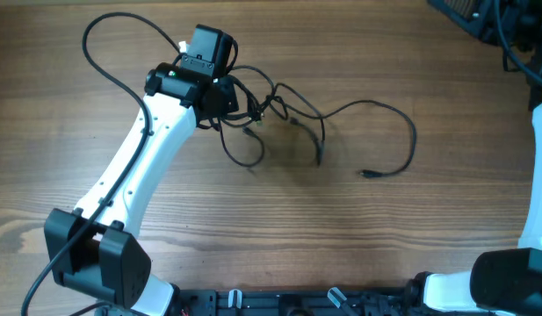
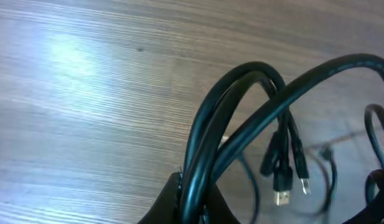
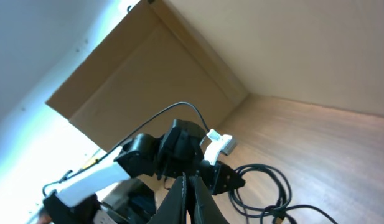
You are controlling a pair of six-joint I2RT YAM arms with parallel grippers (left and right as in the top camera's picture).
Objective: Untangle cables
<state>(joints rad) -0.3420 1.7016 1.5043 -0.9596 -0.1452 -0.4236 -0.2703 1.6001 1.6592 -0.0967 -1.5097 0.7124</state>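
The cables (image 1: 279,101) are thin black cords bunched at the table's middle. One long loop runs right to a plug end (image 1: 368,174), and another loop (image 1: 244,158) hangs toward the front. My left gripper (image 1: 227,96) is at the bunch's left side. In the left wrist view it (image 2: 193,200) is shut on two black cords (image 2: 241,99) that arch up from the jaws. Two silver-tipped plugs (image 2: 282,196) hang behind them. My right gripper (image 3: 188,202) is shut and empty, held high and apart from the cables (image 3: 266,186). It is out of the overhead view.
The left arm's thicker wire (image 1: 99,48) loops over the far left of the wooden table (image 1: 429,237). The right arm's base (image 1: 525,272) stands at the front right. The right arm's dark wrist is over the far right corner. A cardboard panel (image 3: 148,74) stands behind the table.
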